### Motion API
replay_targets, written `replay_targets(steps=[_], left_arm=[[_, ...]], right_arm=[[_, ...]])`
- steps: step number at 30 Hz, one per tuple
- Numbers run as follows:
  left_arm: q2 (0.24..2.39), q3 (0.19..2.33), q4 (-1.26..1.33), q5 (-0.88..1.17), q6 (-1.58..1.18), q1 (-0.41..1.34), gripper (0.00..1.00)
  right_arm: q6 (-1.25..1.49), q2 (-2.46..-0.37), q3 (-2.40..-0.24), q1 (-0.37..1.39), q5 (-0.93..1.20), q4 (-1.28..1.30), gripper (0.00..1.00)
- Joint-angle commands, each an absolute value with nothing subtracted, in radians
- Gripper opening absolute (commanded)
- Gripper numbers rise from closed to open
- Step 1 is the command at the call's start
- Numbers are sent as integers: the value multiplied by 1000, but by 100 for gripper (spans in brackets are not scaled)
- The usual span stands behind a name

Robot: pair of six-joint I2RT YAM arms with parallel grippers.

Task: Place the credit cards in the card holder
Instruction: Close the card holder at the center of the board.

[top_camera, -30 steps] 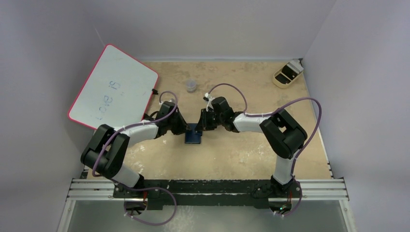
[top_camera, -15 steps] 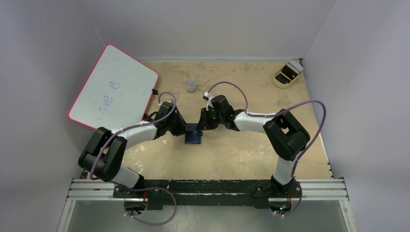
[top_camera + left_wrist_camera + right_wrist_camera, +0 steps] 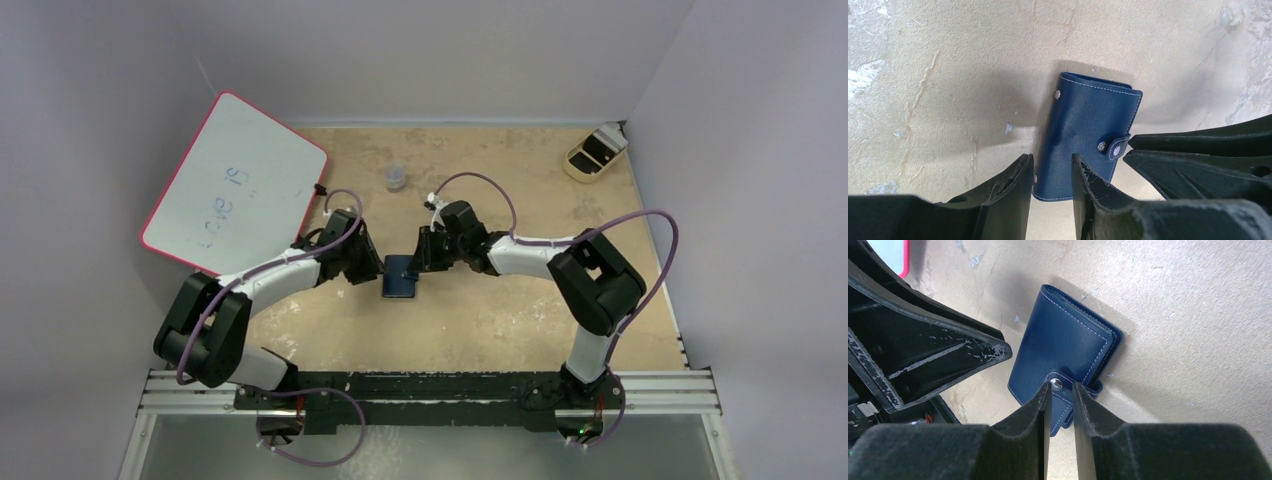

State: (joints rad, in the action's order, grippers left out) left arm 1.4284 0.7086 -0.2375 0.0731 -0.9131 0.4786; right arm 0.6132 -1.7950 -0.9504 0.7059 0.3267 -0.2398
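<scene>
The navy card holder (image 3: 401, 277) lies folded shut on the table between my two grippers, with its snap tab unfastened. It shows clearly in the left wrist view (image 3: 1088, 130) and the right wrist view (image 3: 1063, 347). My left gripper (image 3: 373, 268) is open, its jaws (image 3: 1050, 167) straddling the holder's near left corner. My right gripper (image 3: 421, 262) has its jaws a narrow gap apart (image 3: 1061, 390), right over the snap tab (image 3: 1068, 387), and its fingertips (image 3: 1143, 142) meet the tab. The credit cards are in the tan tray at the back right.
A pink-edged whiteboard (image 3: 235, 180) leans at the back left. A small clear cup (image 3: 396, 178) stands behind the grippers. A tan oval tray (image 3: 595, 152) sits in the back right corner. Walls close in on three sides.
The left arm's elbow has swung a little leftward and its gripper has edged along the holder. The right gripper and the holder stay where they were.
</scene>
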Motion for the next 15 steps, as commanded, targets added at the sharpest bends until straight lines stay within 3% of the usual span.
replay_targets(steps=[1, 6, 15], left_arm=[[1421, 698, -189, 91, -891, 482, 34], [1463, 655, -85, 184, -936, 482, 34], [1457, 645, -99, 148, -940, 482, 32]], right_arm=[[633, -1799, -949, 709, 338, -295, 23], [635, -1813, -950, 711, 352, -303, 23], [654, -1836, -940, 724, 357, -323, 21]])
